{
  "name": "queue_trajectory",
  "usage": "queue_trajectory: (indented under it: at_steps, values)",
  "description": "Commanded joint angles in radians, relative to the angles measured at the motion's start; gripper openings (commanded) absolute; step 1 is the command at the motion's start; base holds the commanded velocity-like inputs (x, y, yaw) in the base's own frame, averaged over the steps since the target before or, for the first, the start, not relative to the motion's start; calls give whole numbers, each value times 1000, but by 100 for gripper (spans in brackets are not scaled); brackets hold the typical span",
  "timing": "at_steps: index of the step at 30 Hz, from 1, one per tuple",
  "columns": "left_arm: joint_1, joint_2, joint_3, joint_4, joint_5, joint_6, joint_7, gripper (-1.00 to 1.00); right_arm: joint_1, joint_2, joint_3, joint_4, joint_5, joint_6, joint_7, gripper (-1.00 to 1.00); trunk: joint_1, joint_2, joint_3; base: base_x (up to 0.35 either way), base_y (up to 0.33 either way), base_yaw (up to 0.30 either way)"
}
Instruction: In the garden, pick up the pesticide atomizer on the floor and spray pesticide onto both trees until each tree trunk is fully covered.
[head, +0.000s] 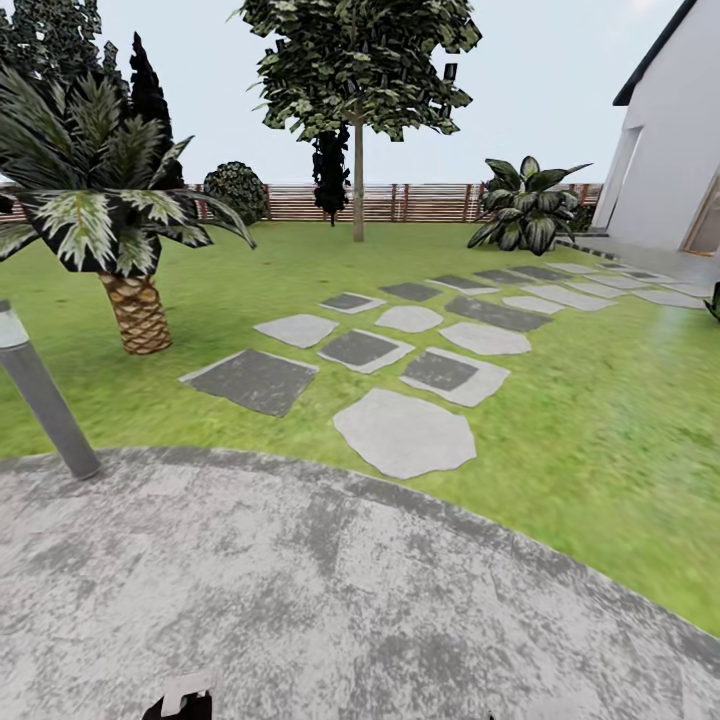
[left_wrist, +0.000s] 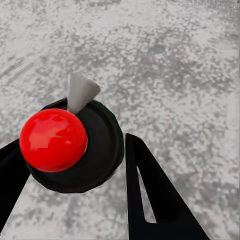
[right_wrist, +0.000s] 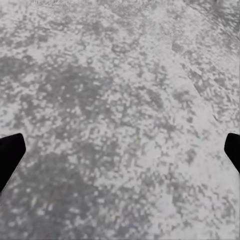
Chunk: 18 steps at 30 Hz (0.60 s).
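Observation:
The pesticide atomizer (left_wrist: 100, 150) has a round black body, a glossy red ball top and a grey cone nozzle. My left gripper (left_wrist: 75, 145) is shut on it, a black finger pressing each side, above mottled grey paving. The grey nozzle and black body (head: 185, 695) also peek in at the bottom edge of the head view. My right gripper (right_wrist: 120, 150) is open, its black fingertips far apart over bare paving. One tree (head: 360, 60) with a straight grey-brown trunk (head: 357, 185) stands far across the lawn by the fence.
I stand on a round grey paved patch (head: 300, 600). A lamp post (head: 45, 395) leans at the left, with a short palm (head: 135, 310) behind it. Stepping stones (head: 405, 430) cross the grass toward a white house (head: 670, 150). A slatted fence (head: 420, 200) and a leafy plant (head: 525, 205) line the back.

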Motion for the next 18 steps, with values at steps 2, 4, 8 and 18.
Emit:
queue_trajectory:
  at_steps: [2,4,8,18]
  values:
    - [-1,0,-1,1,8,-4,-1,-100,-1,0,-6,0,11,-4,0,100,0,0,-1,339,0,0]
    - [0,0,-1,1,7,-3,-1,-100,-1,0,-6,1,11,-4,0,100,0,0,-1,339,0,0]
    - [0,0,-1,1,7,-4,-1,-100,-1,1,-6,0,11,-4,0,100,0,0,-1,339,0,0]
    - [0,0,-1,1,7,-2,-1,-100,-1,0,-5,0,11,-5,0,100,0,0,-1,339,0,0]
